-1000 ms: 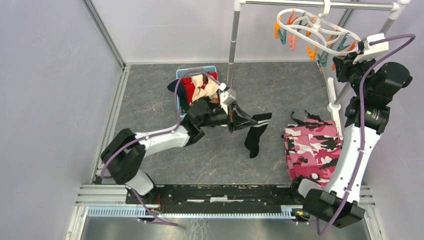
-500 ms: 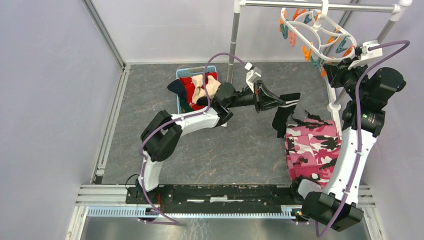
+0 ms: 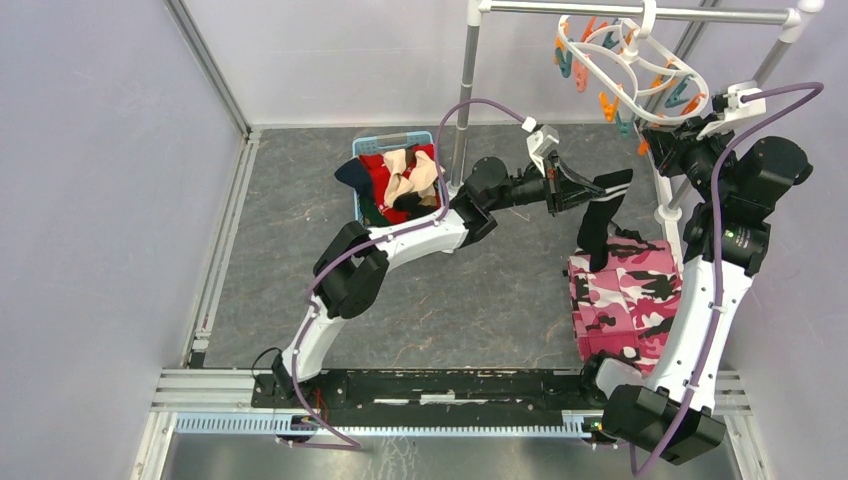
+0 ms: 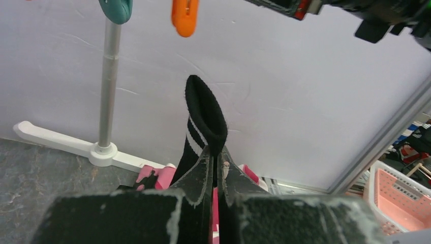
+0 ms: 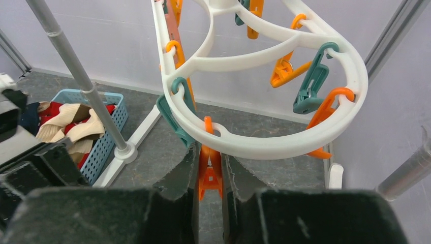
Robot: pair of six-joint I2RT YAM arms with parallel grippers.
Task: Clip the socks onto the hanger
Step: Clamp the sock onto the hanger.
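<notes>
From above, the left end effector [image 3: 583,190] reaches across the grey desk [image 3: 300,230] toward the far right corner, clenched on the cuff of a black sock [image 3: 597,218] whose foot dangles over a pink camouflage cloth [image 3: 625,300]. More socks [image 3: 400,178], red, beige and dark, lie heaped in a blue basket [image 3: 362,150] at the far side of the desk. The white hanger [image 3: 628,62] hangs from a metal rack [image 3: 465,80], with the right end effector [image 3: 662,140] raised just beneath its ring.

The left wrist camera shows both fingers [image 4: 203,168] pinched together on the black sock, its white-striped cuff standing upright above them, with dangling clothespins [image 4: 184,15] overhead.

The right wrist camera shows the right end effector closed around an orange clothespin [image 5: 209,178] hanging from the near rim of the hanger, teal and orange clips spaced round the oval.
</notes>
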